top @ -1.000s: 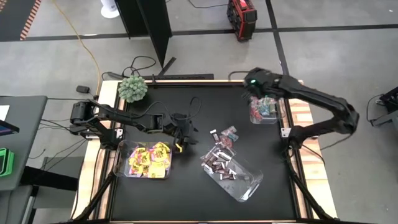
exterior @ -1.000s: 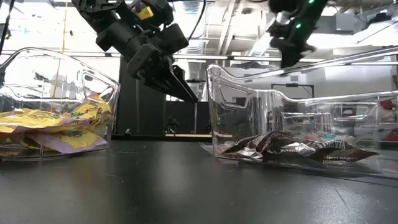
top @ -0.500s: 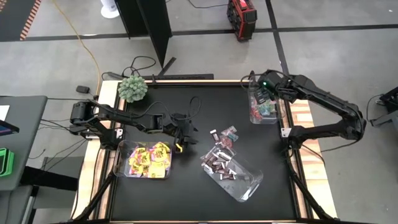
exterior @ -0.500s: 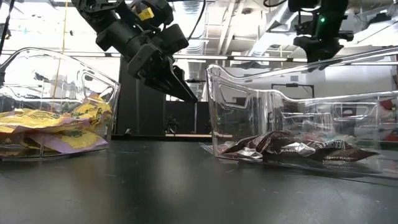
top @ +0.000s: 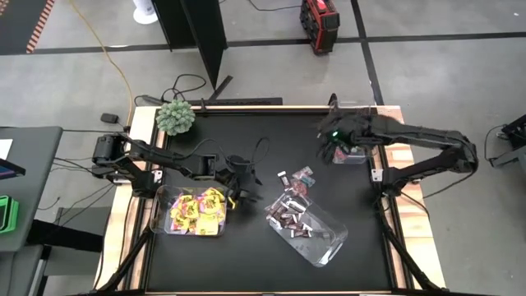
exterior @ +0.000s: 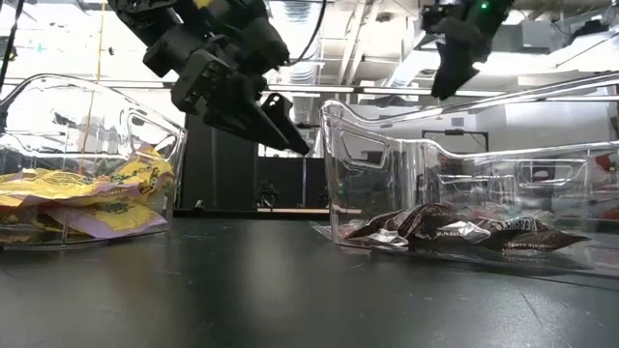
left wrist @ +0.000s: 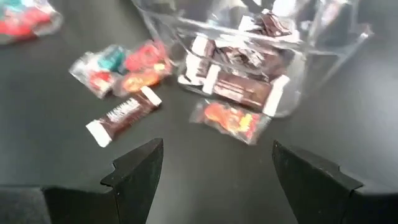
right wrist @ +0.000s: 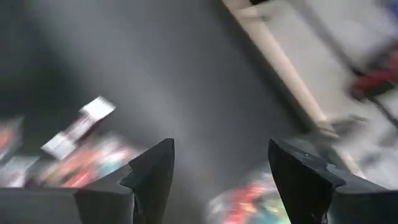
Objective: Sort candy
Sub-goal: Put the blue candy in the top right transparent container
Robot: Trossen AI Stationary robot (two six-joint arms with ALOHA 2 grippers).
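Candy sort: both claws apart and empty above the black table point(top: 205, 263).

Left gripper point(left wrist: 214, 165) hung over the mat between the yellow-packet bin point(top: 160, 220) and the dark-bar bin point(top: 329, 247), fingers spread, nothing between them. Right gripper point(right wrist: 217, 171) was near the teal-and-pink bin point(top: 362, 156) at the table's right edge, fingers point(right wrist: 152, 168) likewise apart. Loose candy point(top: 294, 178) lay on the mat just beside the dark-bar bin: one dark mini bar point(left wrist: 122, 115) and several teal-and-pink wrappers point(left wrist: 121, 65).

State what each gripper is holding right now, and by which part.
Nothing is held. The left gripper is open and empty above the mat between the yellow-packet bin and the dark-bar bin; the right gripper is open and empty too, beside the teal-and-pink bin.
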